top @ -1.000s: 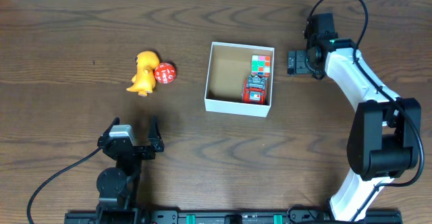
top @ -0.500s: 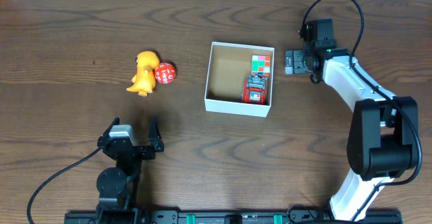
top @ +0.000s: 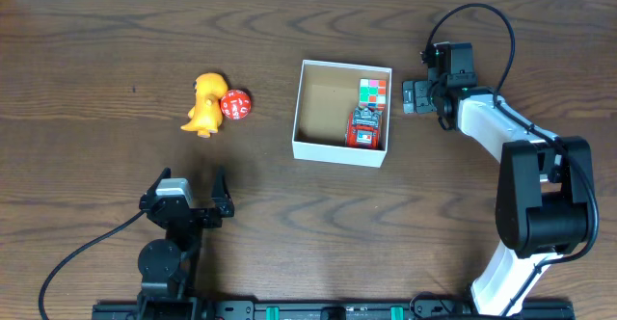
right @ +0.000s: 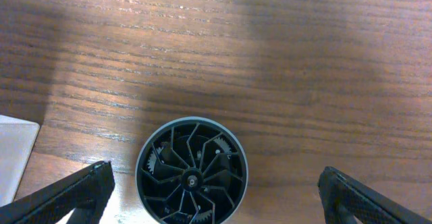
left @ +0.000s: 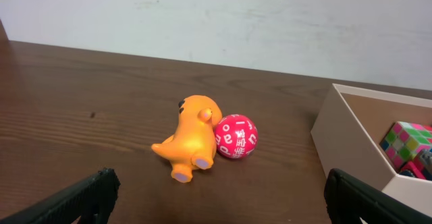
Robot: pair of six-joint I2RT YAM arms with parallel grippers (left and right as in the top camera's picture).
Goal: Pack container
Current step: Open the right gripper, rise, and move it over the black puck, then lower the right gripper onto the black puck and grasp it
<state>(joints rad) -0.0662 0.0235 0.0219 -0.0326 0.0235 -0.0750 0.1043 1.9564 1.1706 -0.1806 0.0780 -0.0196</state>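
Dark wood-grain table, plain white wall behind. Container sits mid-table. My left gripper is spread wide and empty. My right gripper is likewise, just right of the container (black geared disc under it). The red ball has white print, unreadable.

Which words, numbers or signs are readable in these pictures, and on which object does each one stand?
Nothing can be quoted with certainty.
Red ball: white characters printed all over it, too blurred to read.
Red toy inside the container: a small light patch, perhaps a label, too small to read.
Orange figure, colour cube, black wheel: no text visible.
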